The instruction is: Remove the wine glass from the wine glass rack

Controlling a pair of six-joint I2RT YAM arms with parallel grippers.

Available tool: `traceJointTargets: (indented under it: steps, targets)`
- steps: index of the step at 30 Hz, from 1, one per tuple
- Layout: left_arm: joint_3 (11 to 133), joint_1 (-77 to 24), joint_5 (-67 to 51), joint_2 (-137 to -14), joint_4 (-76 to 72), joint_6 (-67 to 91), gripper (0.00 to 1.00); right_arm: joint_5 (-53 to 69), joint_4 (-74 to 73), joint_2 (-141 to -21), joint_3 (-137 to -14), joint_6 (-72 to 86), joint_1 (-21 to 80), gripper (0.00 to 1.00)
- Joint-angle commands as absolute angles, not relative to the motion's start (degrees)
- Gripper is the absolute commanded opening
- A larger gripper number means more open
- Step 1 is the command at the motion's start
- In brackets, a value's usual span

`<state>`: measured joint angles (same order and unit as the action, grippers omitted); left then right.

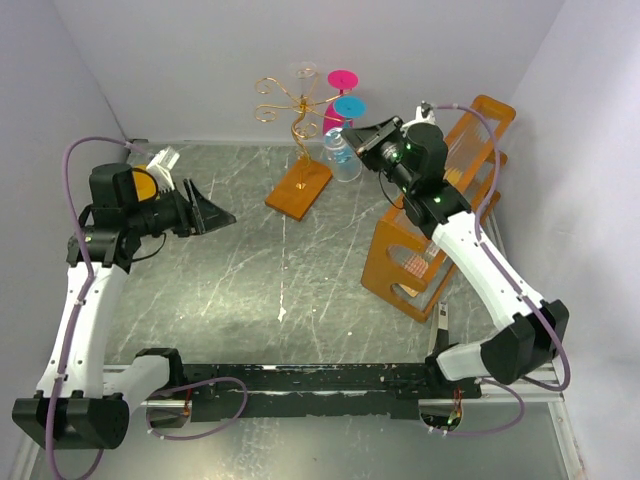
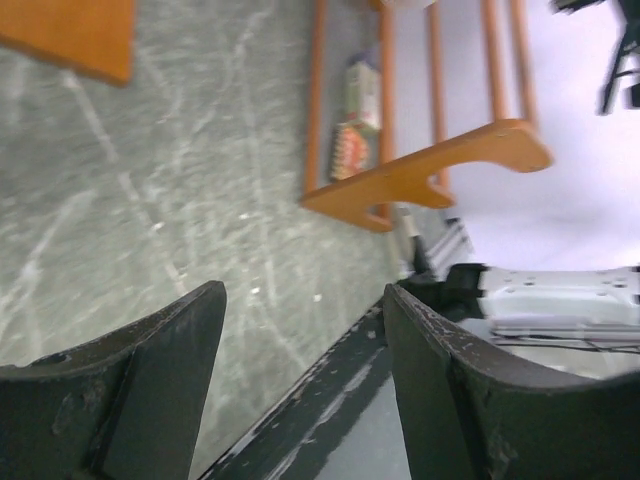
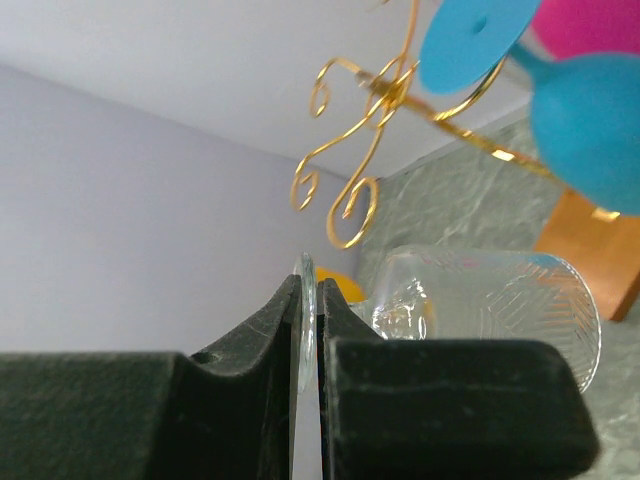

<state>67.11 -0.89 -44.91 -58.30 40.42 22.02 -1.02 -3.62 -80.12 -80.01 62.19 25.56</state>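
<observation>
Two claws: right claw (image 3: 308, 303) pinched shut on wine glass (image 3: 490, 300) foot, edge-on grip so bowl hangs upside down, apparently clear of rack (image 1: 293, 105), top centre of top view; left claw (image 1: 213, 214) wide open, empty, idle at left above tabletop (image 1: 250, 290)

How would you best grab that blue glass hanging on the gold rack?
The blue glass hangs upside down on the rack, its flat round foot on top. Probably pinch that thin foot by its edge, coming from the right, away from the rack's central stem; the bowl looks too wide and smooth to clamp.
</observation>
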Motion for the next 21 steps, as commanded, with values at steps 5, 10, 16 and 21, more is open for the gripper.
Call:
traceJointTargets:
  steps: [5, 10, 16, 21]
  targets:
    - [56.63, -1.32, -65.21, -58.43, -4.78, 61.81, 0.79, 17.72, 15.42, -74.3, -72.68, 77.2, 26.28, 0.0]
    - [48.86, -1.35, -61.6, -58.93, -36.39, 84.22, 0.82, 22.77, 28.37, -76.8, -70.44, 86.19, 28.73, 0.0]
    - [39.6, -1.41, -55.89, -59.53, -54.24, 98.54, 0.85, 24.08, 39.59, -80.1, -70.68, 93.11, 34.59, 0.0]
    - [33.02, -1.45, -52.12, -61.96, -72.93, 110.97, 0.86, 22.12, 42.33, -80.91, -69.74, 93.77, 38.28, 0.0]
